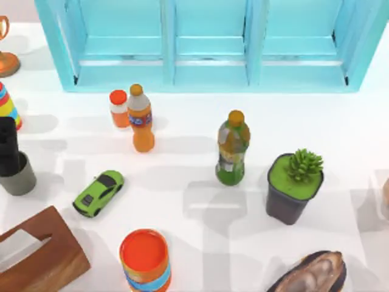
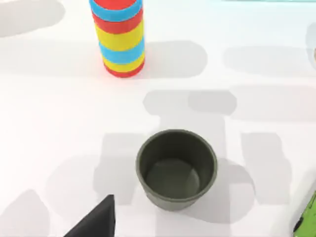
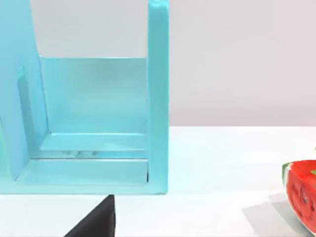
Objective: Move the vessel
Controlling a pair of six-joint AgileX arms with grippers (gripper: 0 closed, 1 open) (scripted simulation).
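Shelving (image 1: 206,42), turquoise, 3 bays, along the 12 o'clock edge of the white surface (image 1: 182,207): largest item present.

Tissue box (image 1: 36,255), wooden, at the 7 o'clock corner.

Potted plant (image 1: 295,185), dark pot, green succulent, toward 4 o'clock.

Canister (image 1: 144,260), orange with blue band, at 6 o'clock.

Bottles, 3: green (image 1: 232,149) just right of centre; orange soda (image 1: 140,118) and a small orange-capped one (image 1: 119,108) toward 11 o'clock.

Striped cylinder (image 2: 118,37), red, yellow and blue, at the 9 o'clock edge, well apart from the vessel.

Toy car (image 1: 98,193), green, toward 8 o'clock, near the vessel on its 3 o'clock side.

Vessel (image 1: 18,176), grey cup, dark inside, upright with its long axis vertical and mouth up, standing at the far 9 o'clock edge of the surface.

Left pincer (image 1: 8,146), a dark body directly above the vessel, overlapping its 12 o'clock rim in the top view; whether its fingers are spread or closed cannot be told. The left wrist view looks down into the cup's open mouth (image 2: 177,168), so the vessel lies straight below and slightly ahead. Judgement: the left arm is plainly the nearer, and the coming move turns on a vertical descent over the rim.

Right arm: parked near the shelving's right end; finger state cannot be told.
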